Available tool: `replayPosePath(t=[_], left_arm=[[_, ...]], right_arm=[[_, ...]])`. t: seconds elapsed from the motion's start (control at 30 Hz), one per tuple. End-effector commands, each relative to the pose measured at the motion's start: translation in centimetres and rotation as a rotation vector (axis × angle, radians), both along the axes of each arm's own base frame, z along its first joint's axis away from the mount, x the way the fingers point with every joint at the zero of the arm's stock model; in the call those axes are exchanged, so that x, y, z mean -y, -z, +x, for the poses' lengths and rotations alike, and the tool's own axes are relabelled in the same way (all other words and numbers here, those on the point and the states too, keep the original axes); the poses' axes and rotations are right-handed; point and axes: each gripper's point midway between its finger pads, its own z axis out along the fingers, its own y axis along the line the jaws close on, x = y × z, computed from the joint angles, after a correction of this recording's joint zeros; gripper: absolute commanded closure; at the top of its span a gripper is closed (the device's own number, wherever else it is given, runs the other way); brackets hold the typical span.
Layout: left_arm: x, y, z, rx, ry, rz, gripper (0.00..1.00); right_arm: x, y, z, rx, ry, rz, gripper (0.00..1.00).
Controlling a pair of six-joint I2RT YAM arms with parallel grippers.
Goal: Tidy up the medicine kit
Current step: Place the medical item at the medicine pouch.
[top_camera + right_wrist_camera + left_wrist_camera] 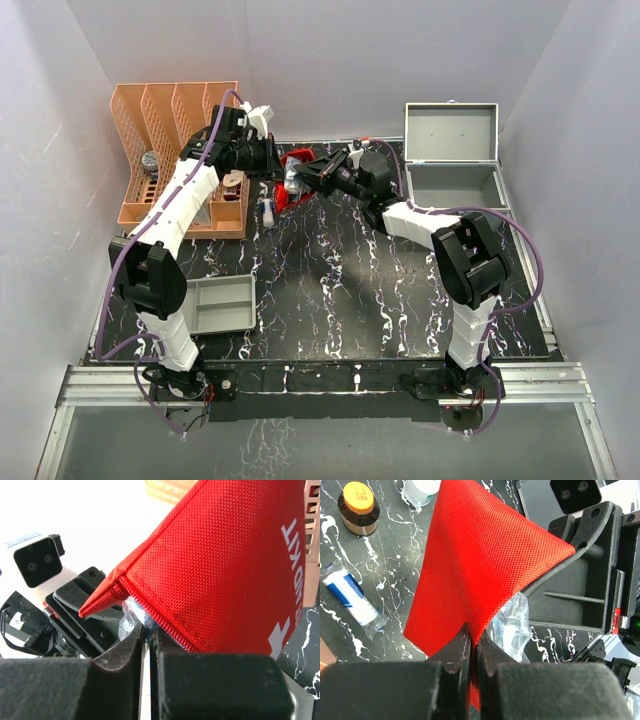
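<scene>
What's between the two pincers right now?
The red pouch, between them: only the left pincer pinches an edge. Both wrist views show it.

We read white lettering only on the red pouch (225, 565): in the right wrist view, at 3 o'clock, "KIT" runs sideways after a cut-off letter. At 4 o'clock below it, part of a white cross (280, 635) shows.

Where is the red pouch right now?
The red pouch is held up, far middle-left in the top view, pinched by the left gripper only, between the orange rack and the grey medicine kit.
</scene>
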Motion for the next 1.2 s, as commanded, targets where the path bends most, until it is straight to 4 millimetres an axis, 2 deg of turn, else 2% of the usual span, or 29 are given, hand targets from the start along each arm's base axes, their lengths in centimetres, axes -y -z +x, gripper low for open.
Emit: replayPosePath(t=[0.0, 0.23, 0.5, 0.67, 0.7, 0.8, 0.9, 1.0, 1.17], left_arm=[[1.1, -4.5, -1.7, 0.070, 0.063, -0.091, 1.00], [1.7, -5.2, -2.7, 0.063, 0.107, -0.135, 1.00], [2.5, -5.8, -3.6, 0.054, 0.152, -0.190, 1.00], [2.5, -5.8, -3.7, 0.050, 0.152, -0.192, 1.00], [2.6, -5.8, -3.7, 0.052, 0.153, -0.191, 1.00], [2.5, -5.6, -3.5, 0.049, 0.149, -0.188, 1.00], [2.5, -5.5, -3.4, 0.051, 0.146, -0.183, 1.00], [2.4, -5.4, -3.2, 0.053, 0.141, -0.178, 1.00], [2.4, -5.2, -3.0, 0.051, 0.136, -0.172, 1.00]], right_arm=[[0.4, -1.0, 1.5, 0.039, 0.048, -0.052, 1.00], [0.9, -0.3, 2.9, 0.023, 0.083, -0.089, 1.00], [0.7, 1.0, 3.5, -0.010, 0.086, -0.169, 1.00], [0.6, 1.7, 3.9, -0.026, 0.060, -0.329, 1.00], [0.8, 1.7, 4.0, -0.022, 0.059, -0.376, 0.97], [1.6, 1.3, 4.1, -0.010, 0.064, -0.499, 0.80], [2.7, 0.8, 4.0, 0.014, 0.084, -0.590, 0.70], [3.6, 0.3, 3.5, 0.020, 0.096, -0.642, 0.66], [5.3, -0.3, 2.2, 0.014, 0.107, -0.722, 0.66]])
